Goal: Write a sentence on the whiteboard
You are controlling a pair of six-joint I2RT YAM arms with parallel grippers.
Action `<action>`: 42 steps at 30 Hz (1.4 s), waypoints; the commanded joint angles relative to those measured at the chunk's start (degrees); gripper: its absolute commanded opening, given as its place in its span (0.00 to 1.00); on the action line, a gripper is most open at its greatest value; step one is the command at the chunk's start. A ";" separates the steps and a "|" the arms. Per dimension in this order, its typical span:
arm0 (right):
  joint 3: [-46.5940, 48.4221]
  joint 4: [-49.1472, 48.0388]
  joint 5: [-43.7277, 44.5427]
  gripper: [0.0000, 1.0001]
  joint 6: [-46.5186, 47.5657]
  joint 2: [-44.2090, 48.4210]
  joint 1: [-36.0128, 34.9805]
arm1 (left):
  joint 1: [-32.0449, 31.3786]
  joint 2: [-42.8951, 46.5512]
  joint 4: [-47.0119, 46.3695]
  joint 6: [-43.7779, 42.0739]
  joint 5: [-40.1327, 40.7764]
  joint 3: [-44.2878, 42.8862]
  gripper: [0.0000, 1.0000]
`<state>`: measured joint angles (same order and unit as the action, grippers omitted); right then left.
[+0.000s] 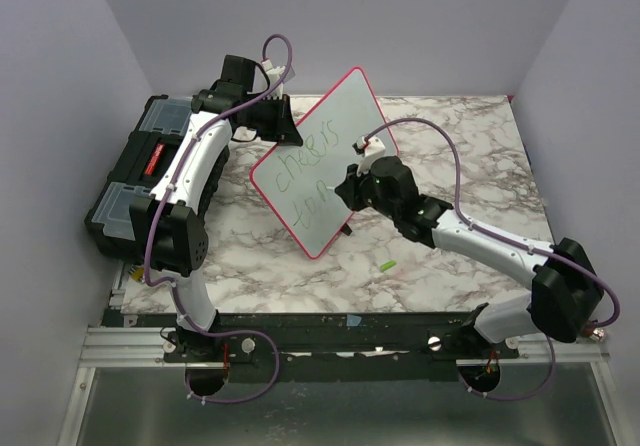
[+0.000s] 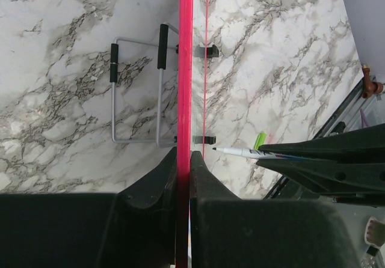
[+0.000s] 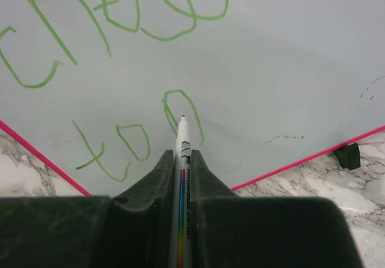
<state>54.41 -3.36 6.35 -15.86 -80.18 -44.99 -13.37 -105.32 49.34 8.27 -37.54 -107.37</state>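
- Clamping the whiteboard by its far-left rim with the left end effector, both pads clenched flat on the pink edge; seen edge-on from that wrist, with a wire stand behind it on the bench.
- Standing tilted at mid-bench between the two arms, written face turned to the near right, toward the right arm; black toolbox well apart at the left.
- Pinching a marker in the right end effector, clenched on the barrel; long axis running straight out from the wrist and close to square onto the board face.
- Setting the tip within the last letter of the second line of the sentence, green, reading "to" plus an "n"-like arch under the "cheers" line; contact or a slight gap, impossible to tell.
- Judging the coming stroke: blank white to the right of the tip along that line, so toward the far right in the scene; right arm alone placed for it, left arm taken up with steadying the board.
- Noting a small green piece loose on the bench near the right arm, apart from the board.
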 commanded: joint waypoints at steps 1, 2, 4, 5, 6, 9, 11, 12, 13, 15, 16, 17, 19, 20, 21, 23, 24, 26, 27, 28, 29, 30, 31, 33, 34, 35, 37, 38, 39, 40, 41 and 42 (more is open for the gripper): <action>2.70 -0.23 1.62 0.01 0.98 -2.06 -0.19 | -0.26 1.94 -1.45 -3.56 3.53 -0.03 0.00; 2.86 -0.36 1.65 0.01 0.97 -2.31 -0.23 | -0.26 1.95 -1.48 -3.55 3.53 -0.03 0.00; 3.07 -0.55 1.59 0.01 0.97 -3.04 -0.15 | -0.26 1.91 -1.51 -3.52 3.46 -0.03 0.00; 3.11 -0.75 1.59 0.01 0.99 -3.37 -0.17 | -0.26 1.86 -1.51 -3.53 3.45 -0.11 0.00; 3.15 -0.86 1.65 0.01 0.94 -3.69 -0.21 | -0.26 1.82 -1.55 -3.50 3.31 -0.10 0.00; 3.07 -1.12 1.73 0.01 1.00 -4.43 -0.11 | -0.26 1.78 -1.62 -3.42 3.26 -0.21 0.00; 3.20 -1.28 1.75 0.01 0.92 -4.87 -0.12 | -0.26 1.72 -1.62 -3.42 3.26 -0.21 0.00; 3.23 -1.30 1.79 0.01 1.04 -5.13 -0.14 | -0.26 1.71 -1.62 -3.43 3.22 -0.21 0.00; 3.31 -1.28 1.89 0.01 1.12 -5.31 -0.10 | -0.28 1.78 -1.60 -3.43 3.30 -0.21 0.00; 3.42 -1.29 2.39 0.01 1.25 -5.72 -0.09 | -0.26 1.67 -1.50 -3.44 3.25 -0.21 0.00; 3.49 -1.29 2.61 0.01 1.28 -5.86 -0.10 | -0.26 1.63 -1.51 -3.38 3.22 -0.21 0.00; 3.55 -1.29 2.72 0.01 1.35 -6.07 -0.11 | -0.26 1.69 -1.51 -3.30 3.17 -0.12 0.00; 3.63 -1.30 3.02 0.01 1.43 -6.29 -0.13 | -0.26 1.66 -1.51 -3.34 3.13 -0.12 0.00; 3.68 -1.37 3.09 0.01 1.40 -6.35 -0.16 | -0.26 1.68 -1.48 -3.39 3.17 -0.12 0.00; 3.76 -1.29 3.31 0.01 1.49 -6.39 -0.10 | -0.26 1.65 -1.48 -3.35 3.11 -0.16 0.00; 3.86 -1.26 3.33 0.01 1.59 -6.22 -0.10 | -0.28 1.57 -1.51 -3.36 3.14 -0.28 0.00; 3.86 -1.29 3.31 0.01 1.70 -5.98 -0.12 | -0.26 1.57 -1.45 -3.41 3.17 -0.31 0.00; 3.78 -0.91 3.10 0.01 1.88 -5.36 -0.10 | -0.26 1.62 -1.44 -3.44 3.26 -0.29 0.00; 3.65 -0.79 3.06 0.01 2.15 -4.89 -0.10 | -0.26 1.64 -1.36 -3.44 3.26 -0.29 0.00; 3.48 -0.56 2.99 0.01 2.27 -4.30 -0.10 | -0.26 1.68 -1.35 -3.42 3.33 -0.29 0.00; 3.18 -0.36 3.05 0.01 2.41 -3.84 -0.16 | -0.26 1.68 -1.35 -3.43 3.34 -0.29 0.00; 2.98 -0.19 3.13 0.01 2.42 -3.31 -0.10 | -0.26 1.78 -1.29 -3.44 3.44 -0.38 0.00; 2.70 -0.08 3.21 0.01 2.43 -2.81 -0.11 | -0.26 1.70 -1.18 -3.52 3.52 -0.46 0.00; 2.16 -0.06 3.76 0.01 2.55 -2.13 -0.10 | -0.26 1.84 -1.26 -3.59 3.61 -0.34 0.00; 2.02 -0.12 4.28 0.01 2.44 -2.00 -0.10 | -0.26 1.79 -1.27 -3.51 3.62 -0.30 0.00; 2.06 -0.14 4.73 0.01 2.48 -2.00 -0.10 | -0.26 1.83 -1.22 -3.53 3.61 -0.29 0.00; 2.25 -0.23 5.58 0.01 2.50 -2.42 0.00 | -0.26 1.87 -1.26 -3.52 3.61 -0.29 0.00; 2.57 -0.25 5.96 0.01 2.52 -2.88 0.01 | -0.28 1.79 -1.27 -3.53 3.60 -0.30 0.00; 2.91 -0.22 6.18 0.01 2.55 -3.37 0.04 | -0.26 1.85 -1.27 -3.53 3.53 -0.37 0.00; 3.34 -0.24 6.20 0.01 2.50 -3.92 0.22 | -0.26 1.83 -1.27 -3.52 3.53 -0.33 0.00; 3.65 -0.33 6.11 0.01 2.48 -4.30 0.33 | -0.27 1.81 -1.27 -3.52 3.53 -0.33 0.00; 3.92 -0.45 6.13 0.01 2.44 -4.76 0.40 | -0.27 1.86 -1.27 -3.50 3.53 -0.34 0.00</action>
<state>56.84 -3.33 10.20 -13.89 -83.68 -44.97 -13.37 -105.23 49.39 8.29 -37.52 -107.37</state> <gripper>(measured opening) 0.128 0.089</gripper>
